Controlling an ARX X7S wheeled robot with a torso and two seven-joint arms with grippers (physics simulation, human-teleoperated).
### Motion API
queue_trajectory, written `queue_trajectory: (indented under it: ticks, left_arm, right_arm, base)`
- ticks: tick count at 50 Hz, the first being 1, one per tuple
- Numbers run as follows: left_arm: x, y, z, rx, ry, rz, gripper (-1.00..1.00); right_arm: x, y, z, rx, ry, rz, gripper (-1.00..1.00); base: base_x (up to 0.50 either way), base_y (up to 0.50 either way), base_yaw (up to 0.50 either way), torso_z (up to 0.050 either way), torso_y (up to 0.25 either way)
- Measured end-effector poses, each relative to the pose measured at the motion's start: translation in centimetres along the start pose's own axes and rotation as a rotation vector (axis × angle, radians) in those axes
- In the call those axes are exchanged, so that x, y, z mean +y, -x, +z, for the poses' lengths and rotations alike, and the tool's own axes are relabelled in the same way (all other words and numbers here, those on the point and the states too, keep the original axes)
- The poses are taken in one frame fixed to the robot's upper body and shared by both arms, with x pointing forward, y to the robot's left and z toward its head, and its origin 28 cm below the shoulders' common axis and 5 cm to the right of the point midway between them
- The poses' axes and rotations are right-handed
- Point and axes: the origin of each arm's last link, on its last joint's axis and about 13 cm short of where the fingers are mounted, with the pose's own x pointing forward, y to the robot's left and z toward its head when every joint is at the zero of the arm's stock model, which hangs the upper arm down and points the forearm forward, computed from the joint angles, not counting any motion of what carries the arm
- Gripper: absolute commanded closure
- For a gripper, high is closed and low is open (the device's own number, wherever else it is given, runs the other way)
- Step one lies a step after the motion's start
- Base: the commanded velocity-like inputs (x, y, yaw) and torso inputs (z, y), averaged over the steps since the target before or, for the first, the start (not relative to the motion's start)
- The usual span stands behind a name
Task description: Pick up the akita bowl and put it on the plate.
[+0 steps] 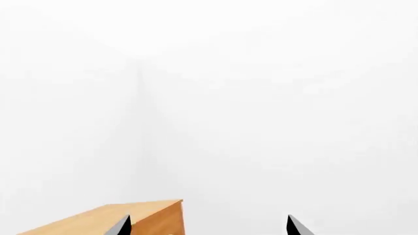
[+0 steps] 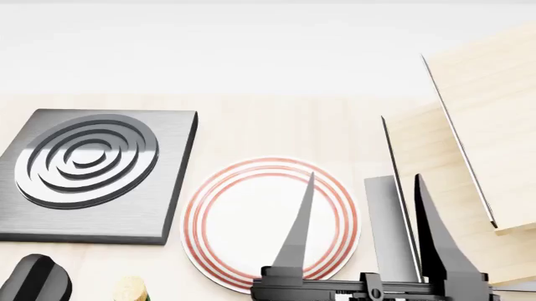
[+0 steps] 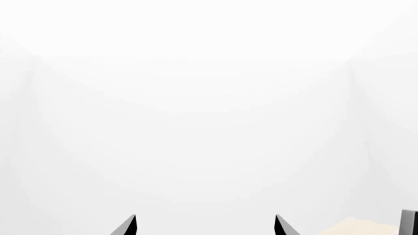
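Pale wood table [image 2: 277, 125] bears the plate [image 2: 251, 226] at six o'clock, the right gripper [image 2: 360, 188] spread wide and empty above it, yet the akita bowl is unseen, so reaching blind risks striking the cabinet [image 2: 486, 144].

I count 1 plate [image 2: 251, 216] w/ red rings, under my finger tips. 1 square dark burner [image 2: 92, 179], off to the side of my fingers. 1 black knob [image 2: 34, 279]. 2 pale wood panels [image 2: 477, 157] beyond my fingers. 0 bowls in sight.
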Motion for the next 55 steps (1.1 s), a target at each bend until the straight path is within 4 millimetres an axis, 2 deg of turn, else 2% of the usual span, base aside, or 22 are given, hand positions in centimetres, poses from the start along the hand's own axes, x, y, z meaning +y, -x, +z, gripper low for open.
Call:
queue_trajectory:
  ticks: [27, 38, 55]
  left_arm:
    - [0.9, 0.3, 0.3, 0.333, -0.058, -0.120, -1.00]
    - [0.5, 0.4, 0.1, 0.555, -0.075, -0.212, -1.00]
    - [1.7, 1.0, 1.0, 0.793, -0.061, -0.278, -1.00]
  right_arm:
    - [0.2, -0.3, -0.9, 0.028, 0.009, 0.000, -1.00]
    - [0.2, -0.6, -1.6, 0.049, 0.014, -0.003, -1.00]
    - [0.2, -0.9, -2.4, 0.076, 0.022, -0.005, -1.00]
  base:
    - [0.00, 0.00, 0.00, 0.000, 0.000]
    - [0.00, 0.00, 0.00, 0.000, 0.000]
    - [0.00, 0.00, 0.00, 0.000, 0.000]
